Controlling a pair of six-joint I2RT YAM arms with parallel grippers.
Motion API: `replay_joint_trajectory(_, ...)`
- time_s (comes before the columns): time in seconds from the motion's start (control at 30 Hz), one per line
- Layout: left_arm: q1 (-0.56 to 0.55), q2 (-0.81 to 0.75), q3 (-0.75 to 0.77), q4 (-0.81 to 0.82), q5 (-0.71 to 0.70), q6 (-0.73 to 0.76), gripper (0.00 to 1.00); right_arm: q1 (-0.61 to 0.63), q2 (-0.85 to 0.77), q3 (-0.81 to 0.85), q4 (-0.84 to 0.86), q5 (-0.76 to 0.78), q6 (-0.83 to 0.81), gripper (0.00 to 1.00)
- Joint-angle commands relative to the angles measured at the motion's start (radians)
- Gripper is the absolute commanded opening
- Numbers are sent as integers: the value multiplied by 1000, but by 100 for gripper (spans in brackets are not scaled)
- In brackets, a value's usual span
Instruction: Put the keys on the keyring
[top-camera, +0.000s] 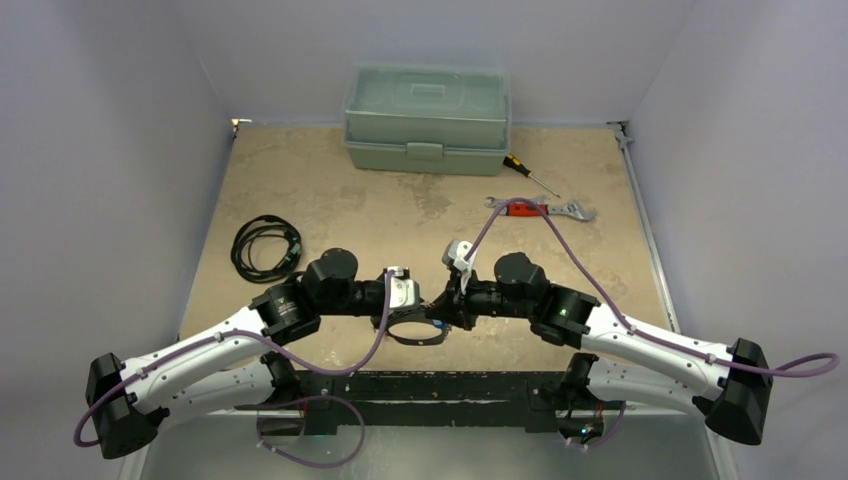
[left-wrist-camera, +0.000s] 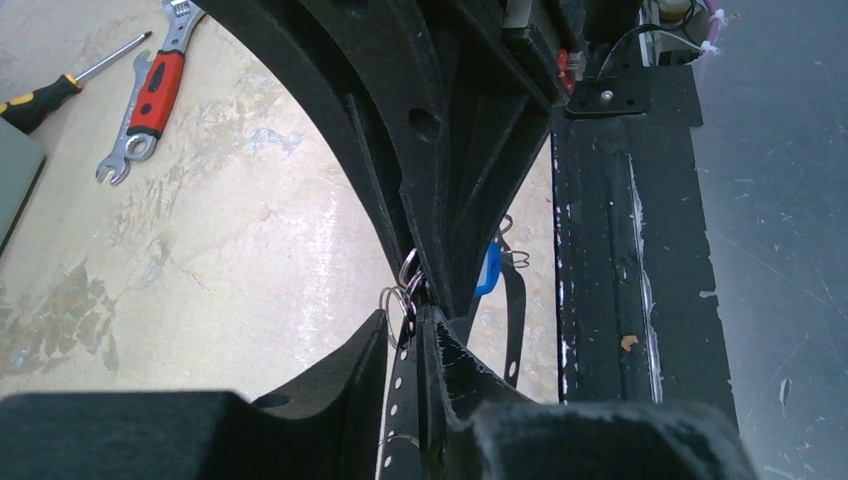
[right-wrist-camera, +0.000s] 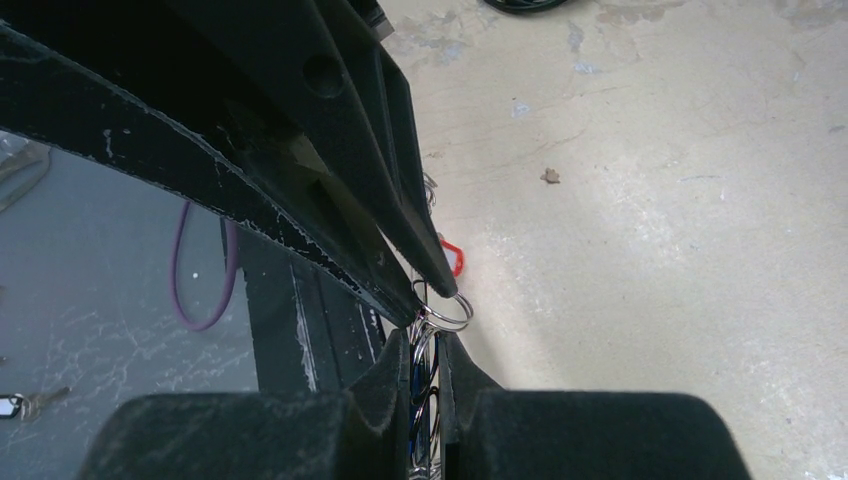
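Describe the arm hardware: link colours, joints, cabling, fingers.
Both arms match: the left arm and right arm have white links between chunky black cylindrical joint housings. A purple cable loops loosely along each. A green light glows on a right joint. The left gripper and right gripper have matte black tapered fingers, edges scuffed pale, with round holes.

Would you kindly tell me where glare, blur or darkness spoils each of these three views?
Top external view: even, soft light, sharp, no strong glare on the table. Left wrist view: a bright glare streak crosses the table, while the left hand sits dark and blurred close up. Right wrist view: the right hand is near black and soft, hiding detail between its fingers.
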Motion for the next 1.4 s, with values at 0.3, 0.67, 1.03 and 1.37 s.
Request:
replay_joint_trajectory(0.3, 1, -46, 19, 25, -5, 34, 0, 17, -31, 48, 43, -26, -3, 0)
replay_joint_trajectory(0.67, 13, -126, 13, 54, 21, -5, 0, 17, -28, 13, 57, -23, 37, 0)
replay_joint_trajectory(1.03, 48, -196, -4, 113, 47, -74, 0, 17, -41, 3, 103, -60, 70, 0)
replay_joint_trajectory(1.37, 83, -247, -36, 224, 108, -152, 0, 17, -23, 3, 155, -129, 101, 21)
